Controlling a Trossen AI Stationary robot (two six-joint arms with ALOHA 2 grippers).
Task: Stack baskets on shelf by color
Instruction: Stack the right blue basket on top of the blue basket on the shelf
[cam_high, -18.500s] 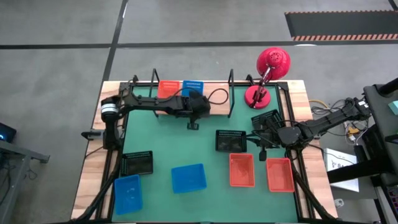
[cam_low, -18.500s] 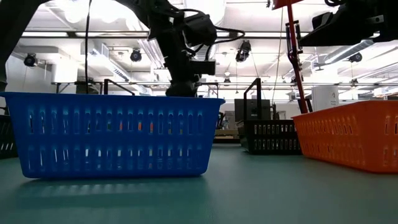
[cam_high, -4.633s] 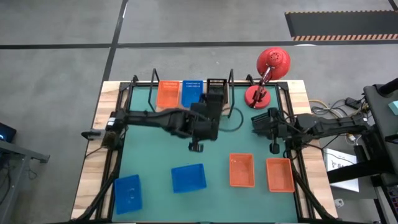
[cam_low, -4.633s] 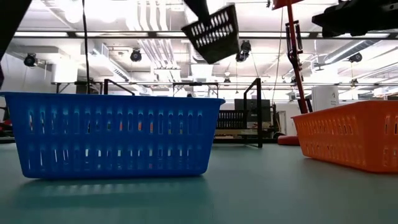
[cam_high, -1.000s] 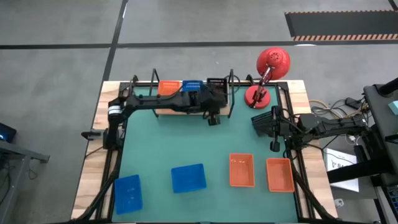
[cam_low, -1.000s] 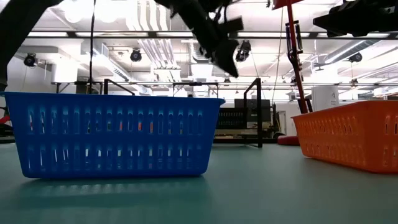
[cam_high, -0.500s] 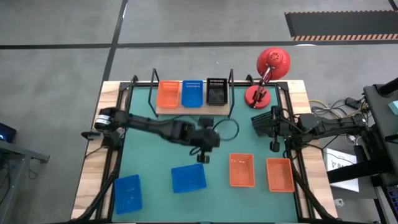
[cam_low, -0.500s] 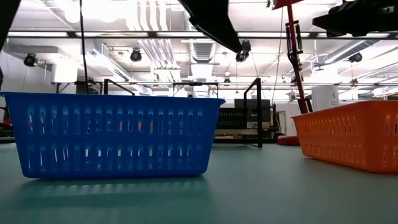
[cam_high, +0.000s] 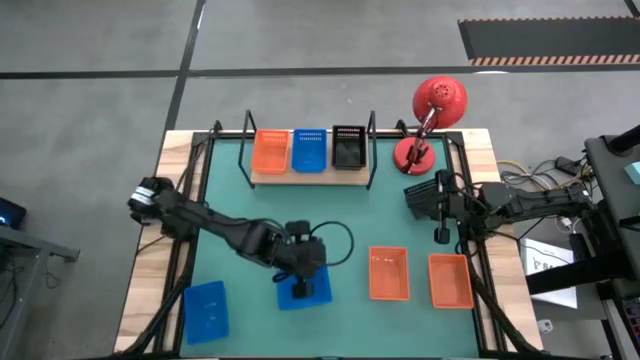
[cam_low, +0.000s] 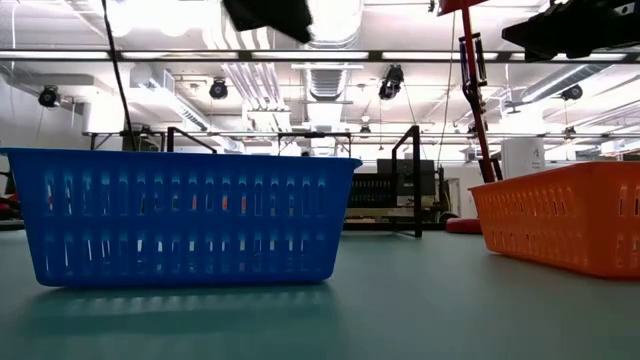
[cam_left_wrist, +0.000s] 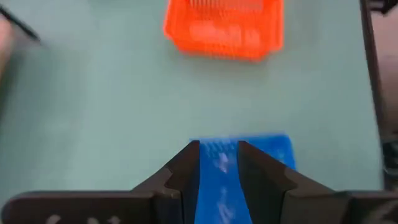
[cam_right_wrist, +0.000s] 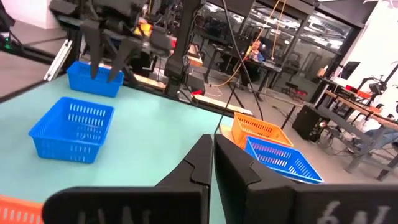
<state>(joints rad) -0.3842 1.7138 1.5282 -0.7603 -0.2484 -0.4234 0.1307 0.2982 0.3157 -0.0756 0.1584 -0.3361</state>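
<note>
Two jaws of the left gripper (cam_high: 303, 283), apart, hover above the middle blue basket (cam_high: 318, 295); descend straight, straddling one wall.

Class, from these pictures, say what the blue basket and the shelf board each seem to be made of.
Blue basket: likely moulded plastic, fairly glossy; evenly slotted walls and saturated colour suggest it. Shelf board: seemingly light wood, matte; its pale tan edge shows, though no grain is discernible.

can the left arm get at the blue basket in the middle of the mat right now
Probably yes. The left gripper hangs open right over that blue basket, fingers astride its wall in the wrist view, and nothing lies between them.
</note>
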